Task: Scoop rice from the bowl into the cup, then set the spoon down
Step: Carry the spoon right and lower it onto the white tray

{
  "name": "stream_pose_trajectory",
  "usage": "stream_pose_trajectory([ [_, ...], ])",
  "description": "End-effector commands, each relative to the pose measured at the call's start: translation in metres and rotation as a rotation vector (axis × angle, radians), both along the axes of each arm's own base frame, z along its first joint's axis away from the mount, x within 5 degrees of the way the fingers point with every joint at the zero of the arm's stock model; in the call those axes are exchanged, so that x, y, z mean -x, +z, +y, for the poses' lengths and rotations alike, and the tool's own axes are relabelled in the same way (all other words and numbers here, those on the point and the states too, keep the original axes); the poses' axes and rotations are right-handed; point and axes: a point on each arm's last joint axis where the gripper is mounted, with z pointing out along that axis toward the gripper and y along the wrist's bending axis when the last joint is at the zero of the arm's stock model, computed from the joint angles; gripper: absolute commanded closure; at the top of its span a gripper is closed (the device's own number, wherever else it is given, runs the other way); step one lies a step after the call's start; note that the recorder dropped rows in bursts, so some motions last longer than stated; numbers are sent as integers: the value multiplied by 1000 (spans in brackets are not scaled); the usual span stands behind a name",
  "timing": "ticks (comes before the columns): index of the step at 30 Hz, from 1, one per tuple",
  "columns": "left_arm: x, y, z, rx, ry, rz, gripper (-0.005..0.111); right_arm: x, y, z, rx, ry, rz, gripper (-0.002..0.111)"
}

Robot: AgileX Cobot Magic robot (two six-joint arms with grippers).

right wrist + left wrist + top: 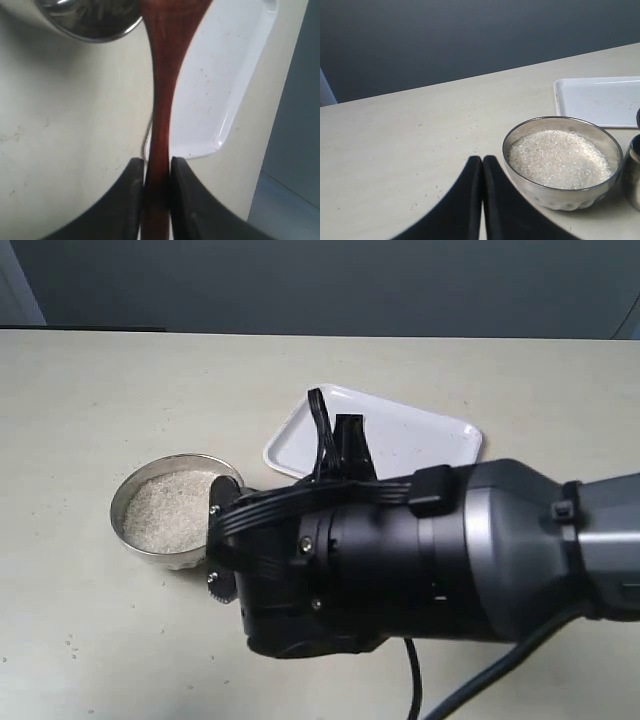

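The slim handle of the wooden spoon [164, 75] is being gripped between the fingers of the right hand [157, 167], and its broader end is being held near the cup. The left hand [481, 165] is being held closed on nothing, just beside the steel bowl [507, 150], in which the rice [560, 157] is being carried as a pale heap. The cup [635, 170] is being seen only partly, just beside the bowl.
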Motion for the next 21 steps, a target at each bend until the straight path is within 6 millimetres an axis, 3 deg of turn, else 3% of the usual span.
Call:
stream_pose_trajectory([
  [1,0,2,0,8,-1,-20,106,2,11,-3,-81,-10,27,109],
  [4,0,2,0,8,-1,-20,106,-4,19,-9,-143,-46,85,109],
  [9,0,2,0,8,-1,-20,106,-35,30,-26,-249,-136,137,109],
  [21,0,2,0,8,-1,-20,106,-143,25,-92,-507,-326,204,109],
])
